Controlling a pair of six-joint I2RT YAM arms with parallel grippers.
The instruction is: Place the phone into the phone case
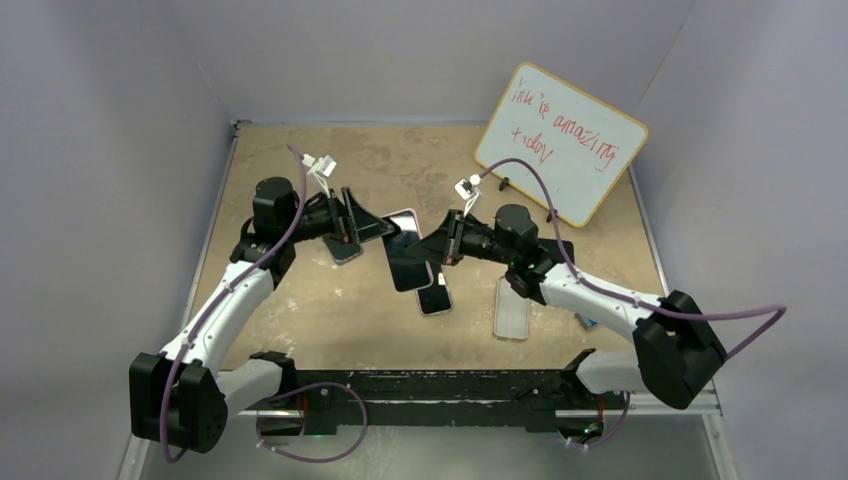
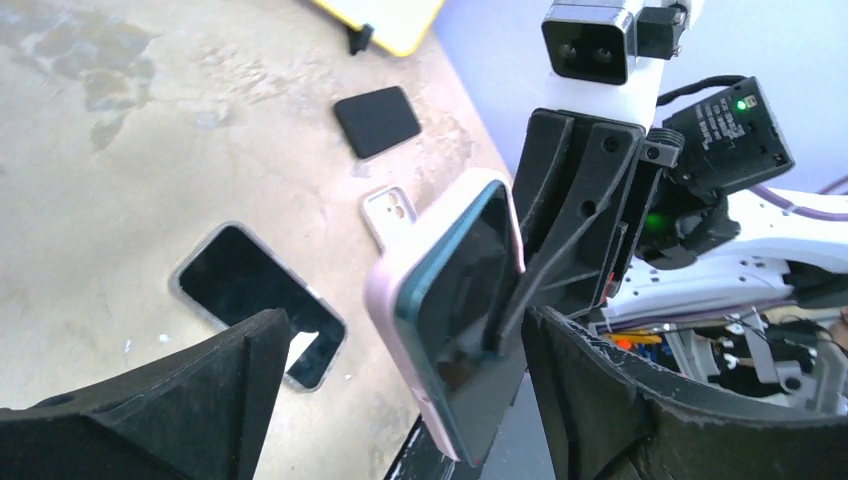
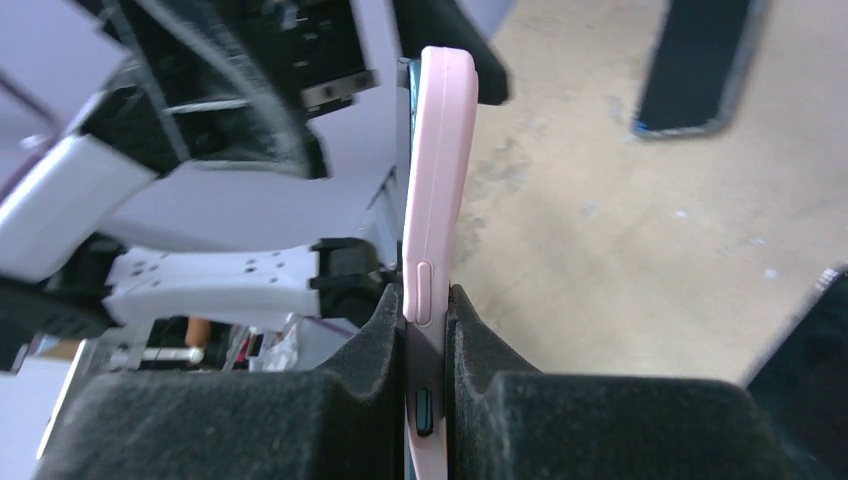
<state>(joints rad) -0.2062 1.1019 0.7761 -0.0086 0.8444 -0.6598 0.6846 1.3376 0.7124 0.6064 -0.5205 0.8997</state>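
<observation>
**Item 1, phone** (image 1: 405, 258): dark screen and teal edge, sitting inside the pink case (image 3: 438, 150). It is held up off the bench (image 1: 300, 300), left of the whiteboard (image 1: 560, 140) and nearer the arm bases than it. In the left wrist view it stands tilted, with the screen turned towards the camera.

**Item 2, right hand** (image 1: 428, 243): pressed together on the lower end of the cased phone, one finger (image 3: 380, 400) on each flat face. The case's side button sits just above the fingertips.

**Item 3, left hand** (image 1: 362, 228): fingers spread wide, one on either side of the cased phone and clear of it. It is farther left of the whiteboard than the phone.

**Item 4, clear-cased phone** (image 1: 435, 295): lies flat on the bench with its screen up. It is left of the whiteboard and nearer the arm bases than item 1.

**Item 5, white handset back** (image 2: 390, 212): lies flat with a camera cluster at one corner, on the arm-base side of the whiteboard.

**Item 6, black slab** (image 2: 375, 120): lies flat close to the whiteboard's lower edge, partly hidden by the right arm in the top view.

**Item 7, whiteboard:** yellow-rimmed, propped at the far right of the bench, with red handwriting that cannot be read with certainty.
</observation>
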